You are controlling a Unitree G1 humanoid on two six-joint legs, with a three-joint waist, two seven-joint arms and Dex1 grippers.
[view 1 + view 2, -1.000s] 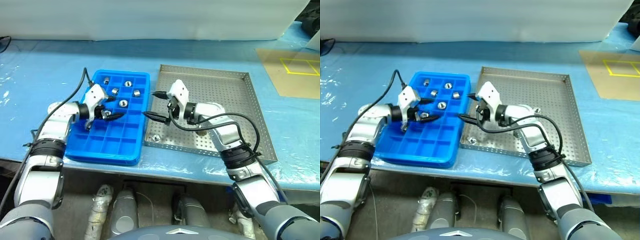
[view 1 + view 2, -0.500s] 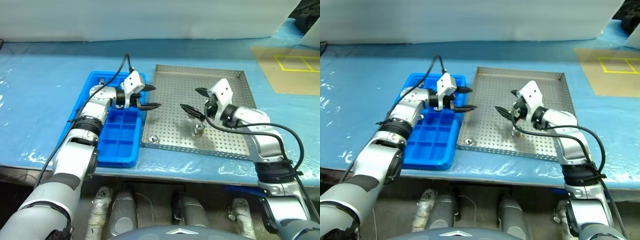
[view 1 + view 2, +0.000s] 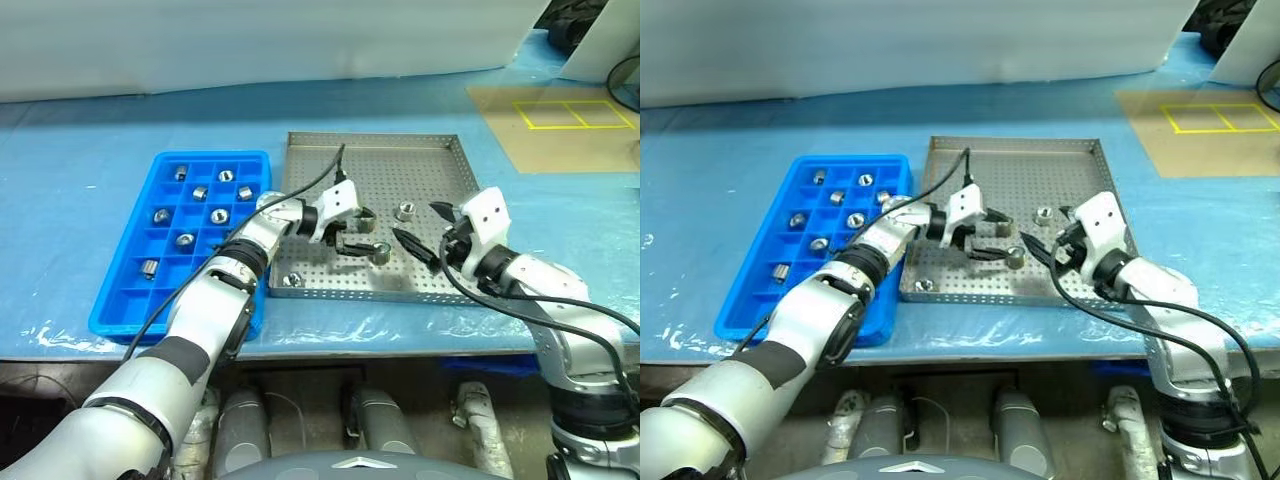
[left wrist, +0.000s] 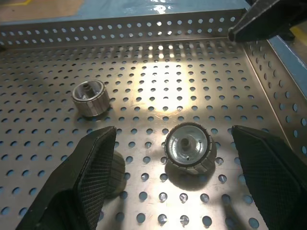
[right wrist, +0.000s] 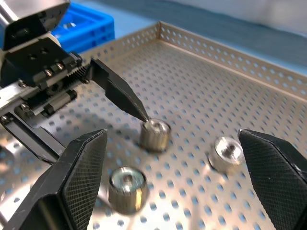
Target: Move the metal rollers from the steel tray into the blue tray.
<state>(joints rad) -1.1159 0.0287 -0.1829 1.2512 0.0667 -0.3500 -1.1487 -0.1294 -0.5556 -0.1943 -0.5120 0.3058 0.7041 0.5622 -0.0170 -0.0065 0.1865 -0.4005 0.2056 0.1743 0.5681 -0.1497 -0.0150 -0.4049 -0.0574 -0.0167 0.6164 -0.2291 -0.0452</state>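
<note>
Blue sheeting lies under the steel tray at centre frame; your empty left gripper straddles a roller, jaws wide (right gripper gapes too), so it may roll away.

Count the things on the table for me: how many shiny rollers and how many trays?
metal rollers: 12 (8 in the blue tray, 4 in the steel tray)
trays: 2
Total: 14
</note>
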